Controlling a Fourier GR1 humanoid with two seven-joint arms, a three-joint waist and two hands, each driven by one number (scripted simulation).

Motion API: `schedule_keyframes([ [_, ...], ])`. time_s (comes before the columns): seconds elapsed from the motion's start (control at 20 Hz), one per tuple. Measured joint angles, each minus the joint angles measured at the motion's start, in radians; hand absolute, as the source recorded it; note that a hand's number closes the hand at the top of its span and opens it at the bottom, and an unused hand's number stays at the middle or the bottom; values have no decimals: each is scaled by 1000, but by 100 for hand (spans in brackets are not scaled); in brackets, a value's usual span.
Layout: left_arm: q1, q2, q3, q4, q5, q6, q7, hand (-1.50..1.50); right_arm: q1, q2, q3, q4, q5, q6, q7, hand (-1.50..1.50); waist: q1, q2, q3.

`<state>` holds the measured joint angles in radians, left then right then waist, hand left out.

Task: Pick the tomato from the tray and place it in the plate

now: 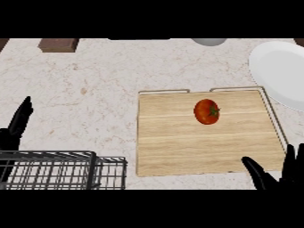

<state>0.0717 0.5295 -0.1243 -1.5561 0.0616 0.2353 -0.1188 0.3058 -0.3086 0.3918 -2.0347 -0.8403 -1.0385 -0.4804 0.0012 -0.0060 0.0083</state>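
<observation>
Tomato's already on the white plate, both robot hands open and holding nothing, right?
Not quite. In the head view the tomato lies on the wooden tray, apart from the white plate. The rest holds: left robot hand and right robot hand are open and holding nothing.

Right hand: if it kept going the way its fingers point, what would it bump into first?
Probably the white plate. The right hand points up past the wooden tray's right edge, missing the tomato; height is unclear.

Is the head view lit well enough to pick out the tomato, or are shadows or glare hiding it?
Head view: even light, no glare; the tomato stands out red on the pale wooden tray. The white plate is cut off by the right edge and looks stretched. The black right hand shows little detail.
</observation>
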Motion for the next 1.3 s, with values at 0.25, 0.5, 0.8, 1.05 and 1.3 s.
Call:
schedule_keyframes([
  [0.25, -8, -9, 2, 5, -15, -6, 9, 0, -53, -182, 4, -2, -35, -25, 188, -150, 5, 0, 2],
  [0.5, -12, -24, 10, 18, -27, -15, -15, 0, -136, -310, 43, 22, -59, -12, 335, -150, 9, -2, 6],
  [0.8, -17, -31, 17, 14, -33, -29, -10, 0, -250, -400, 103, 143, -61, 89, 460, -150, 15, 1, 4],
  [1.05, -13, -40, 29, 14, -42, -41, -24, 0, -332, -416, 128, 265, -48, 211, 521, -150, 13, 1, 4],
  [1.3, -5, -51, 45, 10, -51, -53, -27, 0, -382, -367, 157, 339, -4, 269, 540, -150, 8, 0, 3],
])
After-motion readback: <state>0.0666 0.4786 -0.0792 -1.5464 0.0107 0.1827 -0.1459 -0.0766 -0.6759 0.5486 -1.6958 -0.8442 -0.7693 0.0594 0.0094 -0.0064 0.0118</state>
